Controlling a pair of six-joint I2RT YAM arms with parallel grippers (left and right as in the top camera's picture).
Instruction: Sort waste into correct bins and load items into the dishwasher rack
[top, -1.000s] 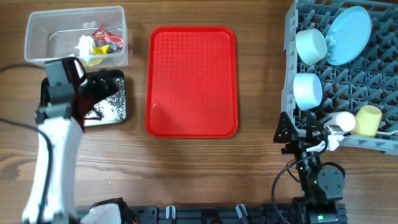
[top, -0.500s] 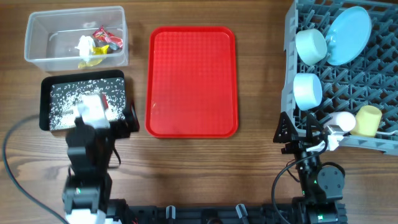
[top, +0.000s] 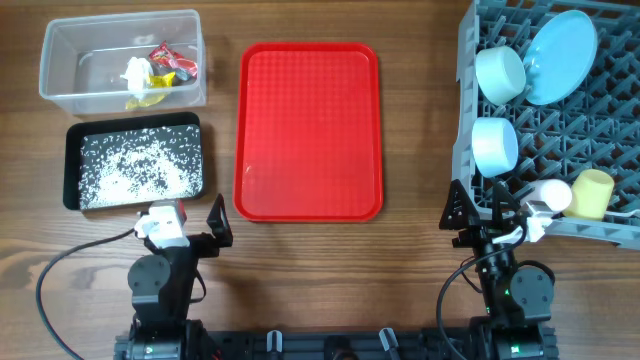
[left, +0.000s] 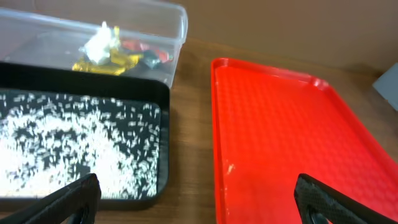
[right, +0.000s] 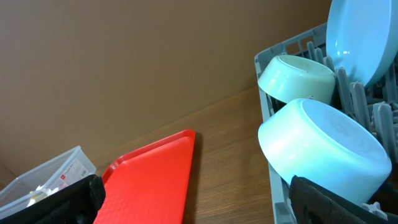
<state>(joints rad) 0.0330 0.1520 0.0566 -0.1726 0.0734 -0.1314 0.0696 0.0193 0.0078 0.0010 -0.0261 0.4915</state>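
The clear tub (top: 60, 40) at the back left holds red and yellow wrappers (top: 170, 62) and a white tissue (top: 135, 72). Just in front of it, the black tray (top: 70, 165) is strewn with white grains (top: 135, 165). On the right, the grey rack (top: 580, 140) carries a pale blue plate (top: 560, 55), two pale blue bowls (top: 500, 73) (top: 494, 145), a white cup (top: 550, 193) and a yellow cup (top: 592, 193). My left gripper (top: 187, 228) (left: 196, 199) rests open and empty near the front edge, below the black tray. My right gripper (top: 480, 215) (right: 199, 199) is open and empty beside the rack's front left corner.
A flat red serving tray (top: 308, 130) lies bare in the middle of the wooden table. Cables loop from both grippers back beside the arms.
My left arm has drawn back from over the black tray to the front edge, so the grains in the tray now show. The right arm has not moved.
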